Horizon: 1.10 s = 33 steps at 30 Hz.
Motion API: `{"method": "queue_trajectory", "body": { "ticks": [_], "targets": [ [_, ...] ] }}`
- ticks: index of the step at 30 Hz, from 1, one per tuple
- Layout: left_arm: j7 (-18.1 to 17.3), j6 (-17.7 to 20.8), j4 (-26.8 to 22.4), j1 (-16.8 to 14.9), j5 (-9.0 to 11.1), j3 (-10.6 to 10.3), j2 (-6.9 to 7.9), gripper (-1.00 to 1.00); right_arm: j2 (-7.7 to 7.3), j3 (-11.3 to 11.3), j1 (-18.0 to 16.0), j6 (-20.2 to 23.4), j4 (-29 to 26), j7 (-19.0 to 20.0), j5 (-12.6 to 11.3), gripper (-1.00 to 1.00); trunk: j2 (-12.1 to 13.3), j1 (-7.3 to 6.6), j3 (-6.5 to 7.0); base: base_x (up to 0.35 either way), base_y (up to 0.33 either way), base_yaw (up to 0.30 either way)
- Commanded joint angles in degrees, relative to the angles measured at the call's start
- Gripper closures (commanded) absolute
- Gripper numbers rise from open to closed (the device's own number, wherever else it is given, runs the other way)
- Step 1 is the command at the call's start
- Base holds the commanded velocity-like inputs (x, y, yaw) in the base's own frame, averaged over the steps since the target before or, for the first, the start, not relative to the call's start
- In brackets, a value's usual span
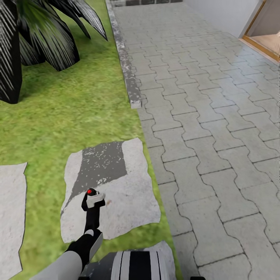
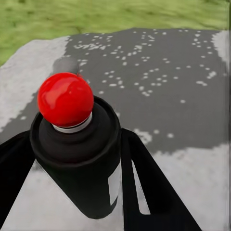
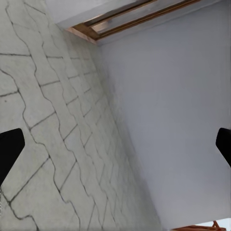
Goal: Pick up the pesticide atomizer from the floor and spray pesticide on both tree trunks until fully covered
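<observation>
Head view: the left gripper [image 1: 93, 202], at the end of a black-and-white forearm, is clamped on the pesticide atomizer [image 1: 94, 199], whose pale trigger head and red dot show above a pale stepping stone [image 1: 132, 202] set in the lawn [image 1: 77, 116]. A dark grey patch flecked with white specks [image 1: 104, 161] covers the far part of this stone. A second pale stone [image 1: 11, 217] lies to the left, apart from the first. A grey kerb [image 1: 126, 66] separates the grass from interlocking grey paving [image 1: 217, 136] on the right; a dark-fronded plant [image 1: 35, 35] stands at upper left. Left wrist view: the atomizer [image 2: 77, 159] sits between the black fingers [image 2: 144, 192], its dark collar topped by a red ball [image 2: 65, 99], with the speckled dark patch [image 2: 159, 86] beyond. Right wrist view: the right gripper [image 3: 118, 151] has its jaws wide apart, holding nothing, with a black fingertip [image 3: 8, 149] at each side edge, before paving [image 3: 43, 120] and a pale wall [image 3: 168, 120].
</observation>
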Motion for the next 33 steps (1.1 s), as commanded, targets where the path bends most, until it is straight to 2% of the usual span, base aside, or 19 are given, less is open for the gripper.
{"method": "queue_trajectory", "body": {
  "ticks": [1,33],
  "targets": [
    [0.01,-0.17,0.04,-0.03,-0.29,0.33,-0.06,1.0,-0.02,0.11,0.0,-0.21,-0.05,0.02,-0.43,-1.0,0.0,-0.03,0.2,0.0,0.0,0.0],
    [0.01,-0.08,0.04,-0.03,-0.33,0.27,-0.12,1.0,-0.02,0.17,0.0,-0.21,-0.74,0.24,-0.57,-1.0,0.43,-0.86,7.29,0.0,0.0,0.0]
  ]
}}
